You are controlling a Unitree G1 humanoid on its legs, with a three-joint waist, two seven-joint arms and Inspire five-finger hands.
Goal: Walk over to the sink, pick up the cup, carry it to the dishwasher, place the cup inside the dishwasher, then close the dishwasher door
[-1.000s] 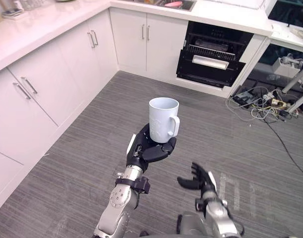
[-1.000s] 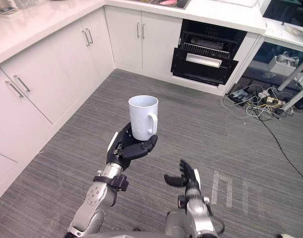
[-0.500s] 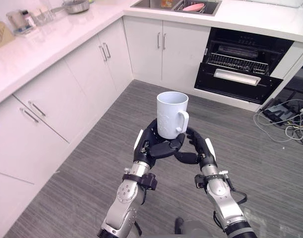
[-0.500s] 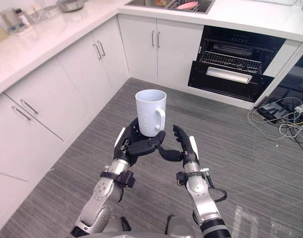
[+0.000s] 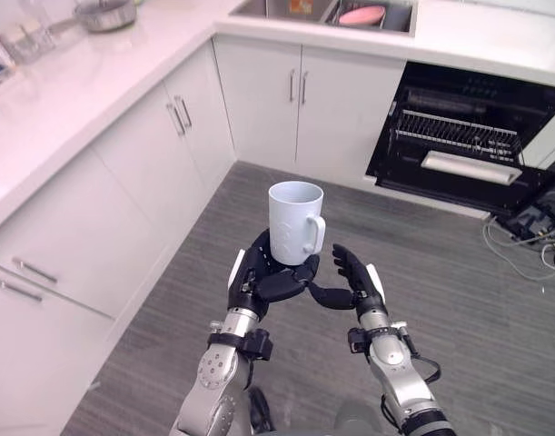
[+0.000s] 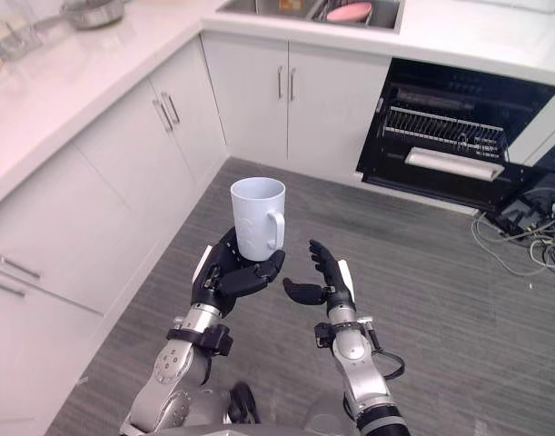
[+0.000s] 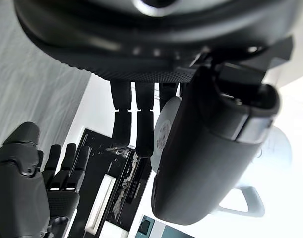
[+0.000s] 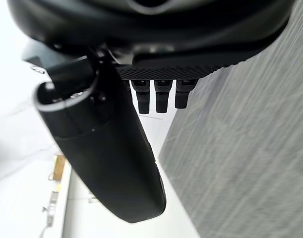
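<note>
Above the grey plank floor [image 5: 150, 363], as the left eye sees it, my left hand [image 5: 263, 282] is curled under and round the base of the white cup [image 5: 295, 222]. The cup stands upright, handle toward my right hand [image 5: 354, 277]. That hand hovers just beside it, fingers relaxed and holding nothing; I cannot tell whether its thumb touches the left hand. Bare floor lies between me and the dishwasher [image 5: 459, 136], open ahead on my right with its rack showing.

From the right eye, white cabinets [image 6: 95, 182] line my left side under a pale countertop [image 6: 68, 82], which turns a corner to the sink [image 6: 259, 11].

At the left wrist, my fingers [image 7: 144, 129] and thumb wrap the cup.

At the right wrist, straight fingers [image 8: 161, 96] hang over the floor.
</note>
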